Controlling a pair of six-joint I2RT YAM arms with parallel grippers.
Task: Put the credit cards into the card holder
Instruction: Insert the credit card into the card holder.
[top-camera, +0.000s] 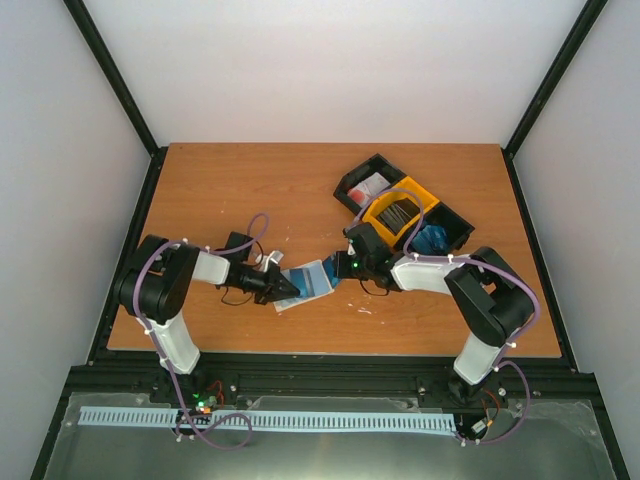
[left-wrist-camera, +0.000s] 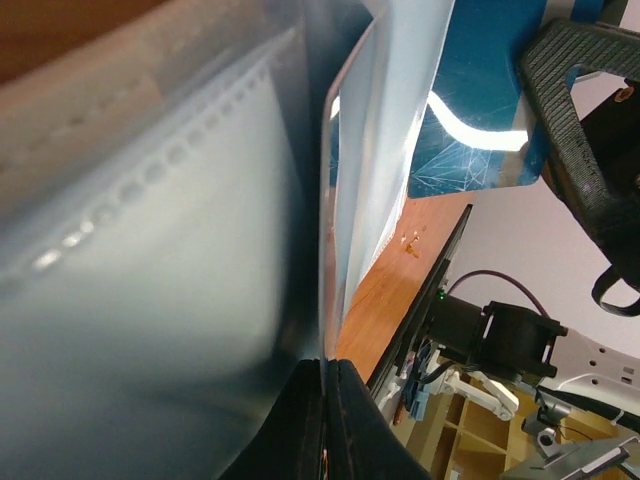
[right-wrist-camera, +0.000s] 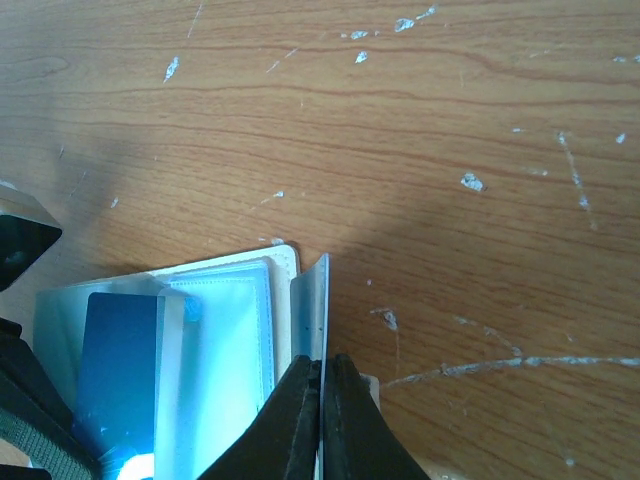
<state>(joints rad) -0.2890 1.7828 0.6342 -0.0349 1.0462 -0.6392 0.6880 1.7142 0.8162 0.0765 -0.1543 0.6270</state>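
A scuffed wooden bench (top-camera: 250, 190) stands inside plain white walls. Near its middle, toward the near edge, the card holder (top-camera: 300, 287) lies open with its pale, clear sleeves facing up.

My left gripper (top-camera: 278, 288) is pinched together on the thin edge of a clear sleeve. I judge this keeps the holder pinned so it cannot slide. My right gripper (top-camera: 343, 266) is closed tight on a thin, pale leaf at the holder's right side. The leaf stands on edge, which I take as a way to hold a pocket open.

Between my two grippers a bright blue credit card (right-wrist-camera: 115, 365) shows among the sleeves. I cannot tell whether it is fully seated in its pocket.

Black and yellow bins (top-camera: 402, 210) sit at the far right, well apart from the holder. I see no other loose card on the bench.
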